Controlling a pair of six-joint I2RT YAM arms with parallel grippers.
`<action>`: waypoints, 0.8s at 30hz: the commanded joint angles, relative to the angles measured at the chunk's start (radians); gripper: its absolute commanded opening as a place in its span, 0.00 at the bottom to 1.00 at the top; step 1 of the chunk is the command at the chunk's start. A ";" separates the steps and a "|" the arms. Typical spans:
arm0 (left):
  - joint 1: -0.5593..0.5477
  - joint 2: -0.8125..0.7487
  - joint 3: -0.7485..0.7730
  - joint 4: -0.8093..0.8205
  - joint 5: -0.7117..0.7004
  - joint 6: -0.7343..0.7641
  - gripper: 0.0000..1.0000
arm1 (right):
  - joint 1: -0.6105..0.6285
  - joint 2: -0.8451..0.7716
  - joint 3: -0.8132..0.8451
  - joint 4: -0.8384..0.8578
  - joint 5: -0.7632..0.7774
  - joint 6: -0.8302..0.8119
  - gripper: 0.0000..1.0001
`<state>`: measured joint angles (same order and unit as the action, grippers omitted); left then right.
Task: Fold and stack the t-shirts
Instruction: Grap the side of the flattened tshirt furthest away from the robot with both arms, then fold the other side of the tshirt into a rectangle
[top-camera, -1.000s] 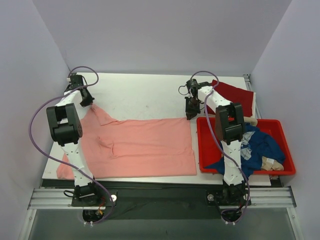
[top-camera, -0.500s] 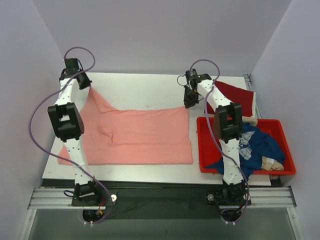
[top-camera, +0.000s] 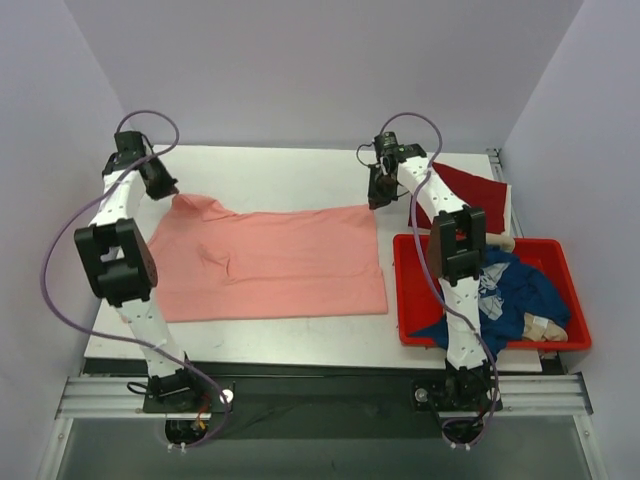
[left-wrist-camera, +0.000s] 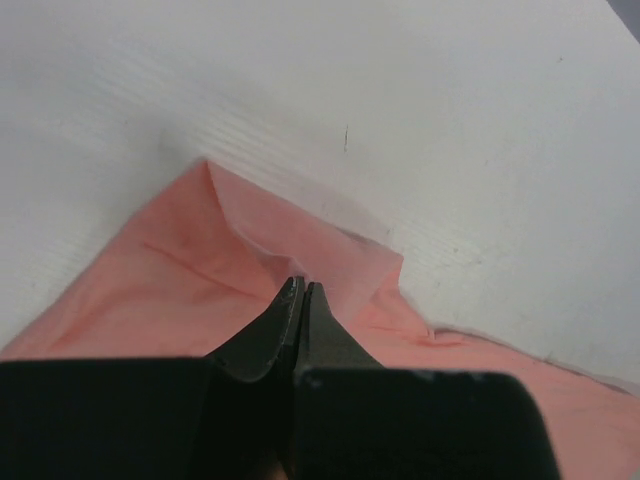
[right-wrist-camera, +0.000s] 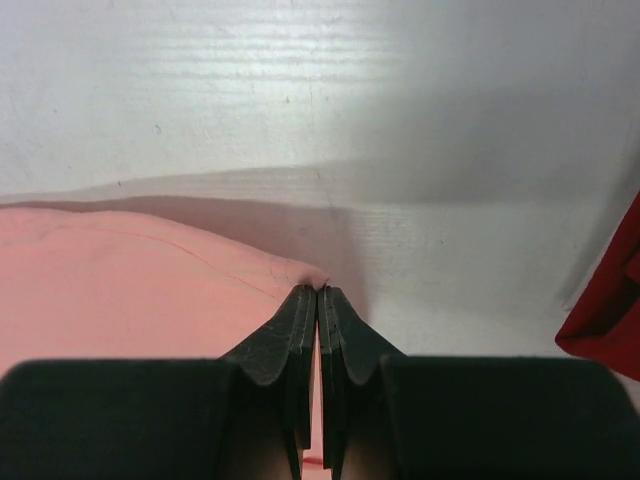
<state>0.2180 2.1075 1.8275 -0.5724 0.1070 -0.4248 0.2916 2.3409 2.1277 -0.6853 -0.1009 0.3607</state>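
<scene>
Both arms were reached out over the far half of the white table (top-camera: 290, 180), each pinching a far corner of the soft salmon-pink short-sleeved t-shirt (top-camera: 270, 265). The left gripper (left-wrist-camera: 300, 290) was clenched on a little raised peak of cloth at the far-left sleeve end. The right gripper (right-wrist-camera: 318, 292) was clamped tight on the far-right corner of the hem. The rest of the shirt lay flat across the middle of the table.

My read is that grabbing two corners at once pulls that far edge taut and square, so the fold comes out clean.

The dark red cloth shirt (top-camera: 470, 187) sat at the far-right corner, just behind the rigid red plastic tub (top-camera: 575, 335). The navy blue shirt (top-camera: 525, 285) was bunched inside the tub with some paler cloth, hard to tell what exactly. Nothing stacked yet, I'd say.
</scene>
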 joint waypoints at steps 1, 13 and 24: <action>0.040 -0.225 -0.131 0.043 0.040 -0.022 0.00 | 0.020 -0.135 -0.073 0.006 -0.022 -0.032 0.00; 0.158 -0.604 -0.496 0.011 0.092 -0.017 0.00 | 0.066 -0.356 -0.371 0.053 0.021 -0.039 0.00; 0.204 -0.816 -0.691 -0.040 0.170 -0.058 0.00 | 0.070 -0.526 -0.601 0.072 0.056 -0.035 0.00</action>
<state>0.3958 1.3521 1.1503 -0.6064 0.2359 -0.4618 0.3614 1.8893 1.5677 -0.6006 -0.0807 0.3351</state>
